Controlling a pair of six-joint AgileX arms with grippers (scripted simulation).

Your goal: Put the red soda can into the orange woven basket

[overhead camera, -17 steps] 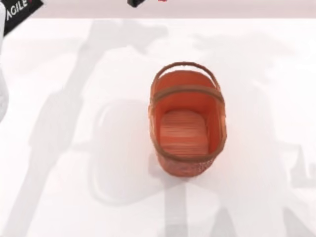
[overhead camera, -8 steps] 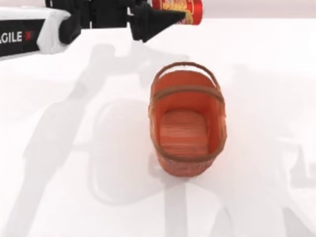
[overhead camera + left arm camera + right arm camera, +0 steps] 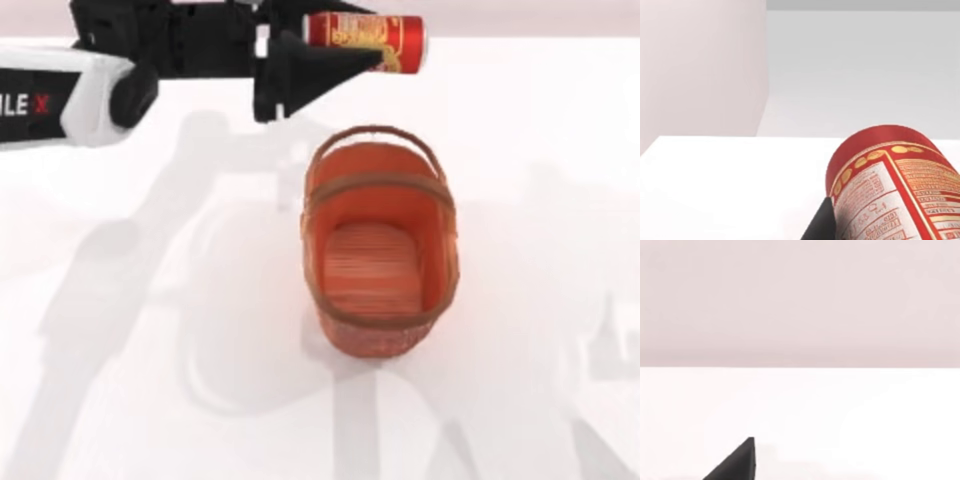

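Left hand (image 3: 350,55), reaching in from the top view's upper left, pinches the red soda can (image 3: 366,40) sideways, now slightly lower and further right than before, above the orange woven basket (image 3: 378,245) mid-worktop (image 3: 150,350).

My left gripper (image 3: 375,52) carries the red soda can (image 3: 365,43) lying sideways above the far tabletop (image 3: 150,330), just beyond the orange woven basket (image 3: 378,245). The basket's mouth lies open, but its arched handle (image 3: 378,181) crosses the far half. The tabletop around the basket is bare.
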